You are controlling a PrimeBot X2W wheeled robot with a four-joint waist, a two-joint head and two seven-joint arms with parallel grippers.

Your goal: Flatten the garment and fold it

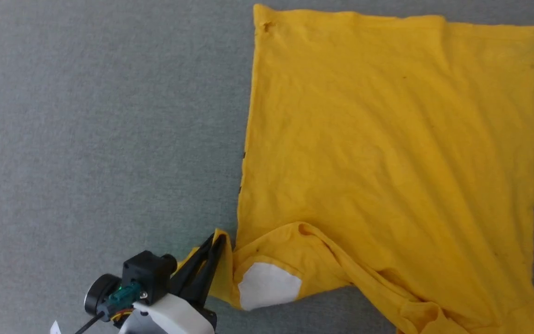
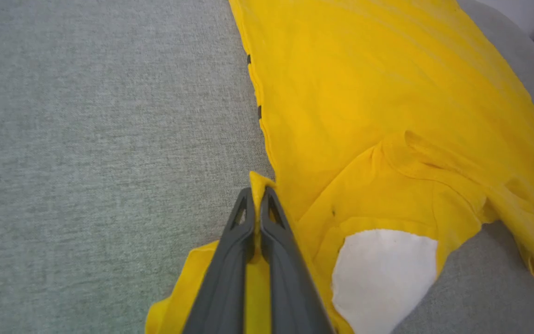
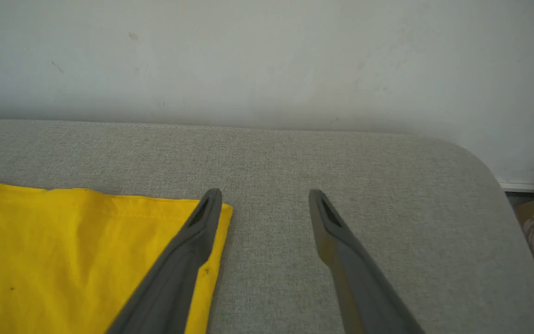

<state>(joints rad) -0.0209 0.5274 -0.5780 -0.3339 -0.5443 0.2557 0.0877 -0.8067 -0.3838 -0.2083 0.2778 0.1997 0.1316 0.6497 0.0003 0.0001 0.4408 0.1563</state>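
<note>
One garment [image 1: 387,139] edge within left gripper [image 1: 217,237]

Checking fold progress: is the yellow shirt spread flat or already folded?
Mostly spread, not folded: the garment lies open, but its near corner is bunched where the left gripper pinches it.

Head view: set high, facing steeply down on the grey desk [image 1: 86,139]. The garment [image 1: 387,139] runs from 12 to 5 o'clock, with the left tool [image 1: 218,236] at 7 o'clock.

Left wrist view: close and low, facing along its tool. It shares the white patch [image 1: 269,285] with the head view.

Right wrist view: low, facing past the right tool [image 3: 265,195] across the desk to a wall [image 3: 267,55], with the garment's hem at 8 o'clock.
</note>
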